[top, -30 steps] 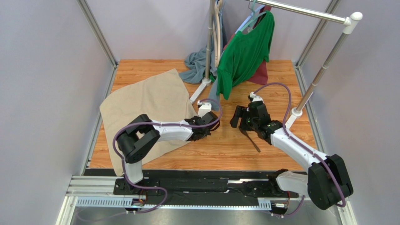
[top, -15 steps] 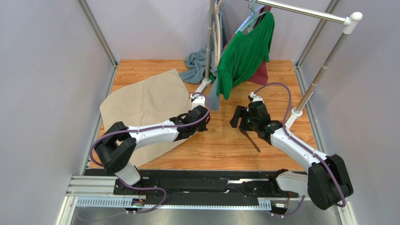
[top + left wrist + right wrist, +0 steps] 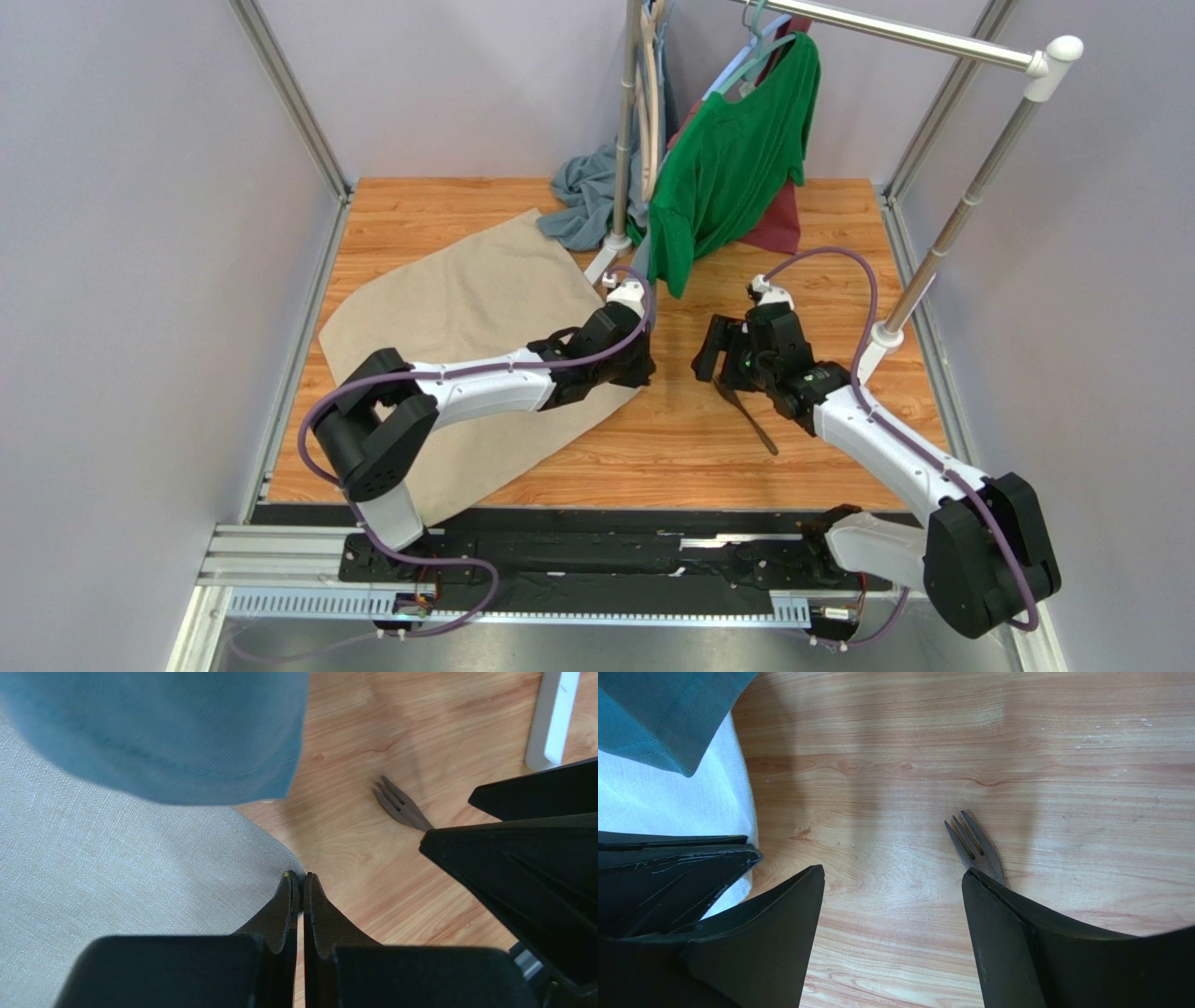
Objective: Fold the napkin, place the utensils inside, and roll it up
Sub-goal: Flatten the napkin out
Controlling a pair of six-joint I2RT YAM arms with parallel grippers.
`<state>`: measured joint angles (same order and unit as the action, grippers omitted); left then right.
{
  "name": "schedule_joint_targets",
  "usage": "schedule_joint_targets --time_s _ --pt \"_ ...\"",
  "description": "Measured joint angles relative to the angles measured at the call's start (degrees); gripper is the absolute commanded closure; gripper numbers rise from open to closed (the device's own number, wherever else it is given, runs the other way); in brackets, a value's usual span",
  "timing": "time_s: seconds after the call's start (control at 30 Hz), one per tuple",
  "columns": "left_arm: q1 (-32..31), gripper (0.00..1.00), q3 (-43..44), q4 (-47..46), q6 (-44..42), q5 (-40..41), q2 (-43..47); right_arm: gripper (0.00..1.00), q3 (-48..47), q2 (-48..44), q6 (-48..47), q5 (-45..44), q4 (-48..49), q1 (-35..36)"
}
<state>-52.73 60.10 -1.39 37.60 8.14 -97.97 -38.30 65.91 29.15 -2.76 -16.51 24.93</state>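
**Napkin.** The napkin (image 3: 463, 301) lies spread, unfolded, on the left half of the wooden surface (image 3: 786, 224), its near edge reaching the front edge. It is a soft woven cloth, judged light and limp. It should drape and crease readily and will sag from any single hold. A corner or hem pinch is the sound place to take it. A second hold on another corner would keep a fold square.

**Fork.** The fork (image 3: 755, 417) lies flat on bare wood right of centre, well apart from the napkin. It is judged rigid, thin and smooth, so liable to slip. The handle, taken across its width, is the best hold.

**Grippers.** The left gripper (image 3: 298, 882) is closed tight on the napkin's right-hand corner. The right gripper (image 3: 892, 875) stands wide and empty, hanging above the fork.

**Views.** The overhead view alone gives the napkin's full outline and the gap between the two items. The pinch itself is hidden there under the arm. The left wrist view shows the cloth corner meeting the fingertips, with a blue-grey cloth (image 3: 161, 735) hanging close above. The right wrist view shows the tines beside its right finger, the handle hidden beneath it.
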Motion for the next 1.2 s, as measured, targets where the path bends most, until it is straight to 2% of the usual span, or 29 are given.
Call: schedule_joint_targets --time_s 0.3,0.63,0.67,0.73,0.77,0.83,0.9,0.93,1.03,1.2 --pt "0.00 1.00 3.21 -2.25 0.07 -5.92 -1.31 0.24 0.02 -1.51 0.00 -1.01 -0.83 0.00" --pt "0.35 1.00 5.49 -2.10 -0.02 -6.62 -2.12 0.24 1.07 -1.53 1.20 2.69 1.73 0.00" --pt "0.37 0.97 5.66 -2.10 0.00 -6.71 -2.60 0.23 1.66 -1.53 1.53 3.43 2.40 0.00" --pt "0.46 0.84 5.73 -2.14 0.04 -7.17 -3.87 0.23 2.73 -1.53 2.05 4.59 3.43 0.00" --pt "0.61 0.64 5.73 -2.08 0.13 -7.80 -4.66 0.23 3.37 -1.51 2.40 5.11 4.00 0.00" --pt "0.83 0.40 5.66 -1.62 0.11 -8.87 -5.73 0.23 4.22 -1.46 2.86 5.95 4.55 0.00" --pt "1.03 0.29 5.27 -1.16 0.28 -9.60 -5.84 0.23 4.70 -1.07 3.23 6.69 5.25 0.00" --pt "1.11 0.16 4.90 -0.48 0.20 -8.96 -5.60 0.23 4.81 -0.85 3.37 6.88 5.42 0.00" --pt "2.32 0.14 2.75 0.76 0.59 -8.48 -3.67 0.23 4.96 0.31 3.87 7.58 7.04 -0.11" --pt "5.73 0.13 -3.28 3.26 0.87 -8.39 6.19 0.24 4.96 4.66 4.11 9.22 10.38 -0.09"
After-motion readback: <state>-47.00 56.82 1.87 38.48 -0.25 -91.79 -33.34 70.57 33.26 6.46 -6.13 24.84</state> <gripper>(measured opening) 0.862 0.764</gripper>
